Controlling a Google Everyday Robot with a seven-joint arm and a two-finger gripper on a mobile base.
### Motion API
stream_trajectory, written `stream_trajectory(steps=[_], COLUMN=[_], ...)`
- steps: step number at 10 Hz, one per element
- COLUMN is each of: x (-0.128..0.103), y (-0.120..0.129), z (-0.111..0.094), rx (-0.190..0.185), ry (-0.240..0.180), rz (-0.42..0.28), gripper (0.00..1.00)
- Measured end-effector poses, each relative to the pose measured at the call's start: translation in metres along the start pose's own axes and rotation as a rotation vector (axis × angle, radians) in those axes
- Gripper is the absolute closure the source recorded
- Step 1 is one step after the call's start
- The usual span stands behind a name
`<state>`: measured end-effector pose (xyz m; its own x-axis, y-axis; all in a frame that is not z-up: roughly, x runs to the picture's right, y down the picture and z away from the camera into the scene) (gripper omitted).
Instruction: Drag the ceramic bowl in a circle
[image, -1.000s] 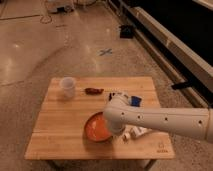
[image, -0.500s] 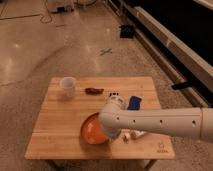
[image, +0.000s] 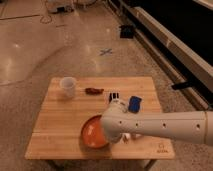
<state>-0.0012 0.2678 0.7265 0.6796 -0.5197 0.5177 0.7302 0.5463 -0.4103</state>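
bowl near the table's front edge
gripper (image: 113, 136), jaws' state untellable, at the ceramic bowl (image: 93, 132); dragging forward risks tipping it off the table (image: 60, 125).

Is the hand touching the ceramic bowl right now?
Cannot tell. In the camera view the arm's bulky end covers the hand and the right edge of the ceramic bowl, so the contact point is hidden.
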Motion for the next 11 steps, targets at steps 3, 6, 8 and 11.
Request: stream_trajectory(steps=[3,6,8,11], x=[-0.035,-0.041,-0.035,-0.016], y=[-0.038,-0.079,-0.115,-0.141], z=[0.011,0.020,0.020,0.017], rx=[0.012,0.029,0.050,0.066], ry=[-0.034,-0.049,-0.044,-0.019], rz=[-0.080,-0.157,-0.197,-0.189], gripper=[0.94,0.94,0.94,0.94])
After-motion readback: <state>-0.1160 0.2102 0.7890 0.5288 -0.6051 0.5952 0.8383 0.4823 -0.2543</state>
